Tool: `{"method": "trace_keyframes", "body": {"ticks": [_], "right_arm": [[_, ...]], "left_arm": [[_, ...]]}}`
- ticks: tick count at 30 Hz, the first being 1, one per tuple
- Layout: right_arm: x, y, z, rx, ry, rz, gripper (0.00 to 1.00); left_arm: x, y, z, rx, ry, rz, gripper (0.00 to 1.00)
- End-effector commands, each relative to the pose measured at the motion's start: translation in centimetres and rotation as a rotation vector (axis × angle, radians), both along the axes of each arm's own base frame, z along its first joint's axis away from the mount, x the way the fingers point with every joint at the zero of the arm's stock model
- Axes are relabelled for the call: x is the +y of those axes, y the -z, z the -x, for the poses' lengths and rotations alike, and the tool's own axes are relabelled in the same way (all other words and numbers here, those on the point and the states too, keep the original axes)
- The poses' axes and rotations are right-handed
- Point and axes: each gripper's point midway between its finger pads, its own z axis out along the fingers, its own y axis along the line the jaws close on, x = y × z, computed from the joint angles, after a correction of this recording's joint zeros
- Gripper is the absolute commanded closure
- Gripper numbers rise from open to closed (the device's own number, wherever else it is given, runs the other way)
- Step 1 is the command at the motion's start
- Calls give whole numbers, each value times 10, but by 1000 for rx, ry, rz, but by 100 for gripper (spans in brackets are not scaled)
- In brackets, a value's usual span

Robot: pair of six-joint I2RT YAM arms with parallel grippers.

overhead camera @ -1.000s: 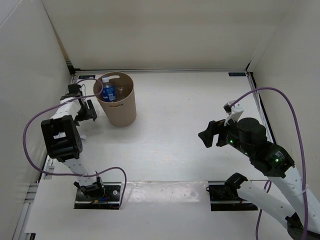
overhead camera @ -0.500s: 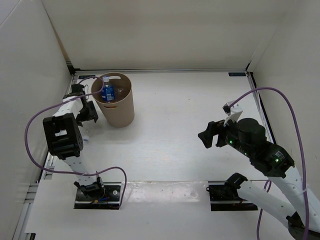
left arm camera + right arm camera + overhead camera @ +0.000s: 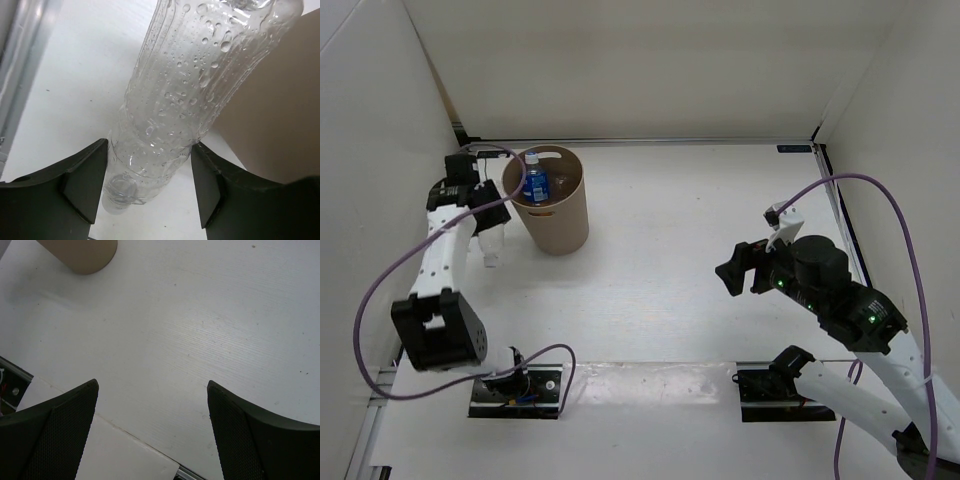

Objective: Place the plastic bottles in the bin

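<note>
Left gripper (image 3: 150, 175) clamped on a plain clear bottle (image 3: 200, 80) beaded with droplets, upper left of the top view, just beside the bin (image 3: 560, 228), which holds the blue-label bottle (image 3: 536, 184); right gripper (image 3: 151, 390) spread wide, gripping nothing, mid-right over the white table (image 3: 210, 315).

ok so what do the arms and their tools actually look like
Both the left arm and right arm have white links and bulky black joint housings, and a purple cable loops off each. Small green lights glow on the right arm's joints. The left tool and right tool have black wedge-shaped fingers, finely meshed on the right.
</note>
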Motion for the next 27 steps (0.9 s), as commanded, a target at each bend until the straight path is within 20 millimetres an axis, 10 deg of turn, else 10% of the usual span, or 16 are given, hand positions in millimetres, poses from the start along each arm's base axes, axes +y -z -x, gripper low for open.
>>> {"method": "trace_keyframes", "body": {"ticks": [1,9,17,21,27], "right_arm": [[2,-12,-2,-32,-7,-18,10],[1,-11,-3,-30,-2,-18,10],[2,-9,-4,-18,-2,-15,10],[1,-8,-4,-15,2,-16,10],[-2,-8,-4,-14,15,-10,10]], "left_arm": [[3,-51,10,-138,-65,-33,100],[-2,-162,1,-507,-122,-44,100],[-74,-267,-25,-902,56,-67,100],[-115,-292,-46,-971,153,-122,100],[-149,-278,-75,-1004,224,-134,100]]}}
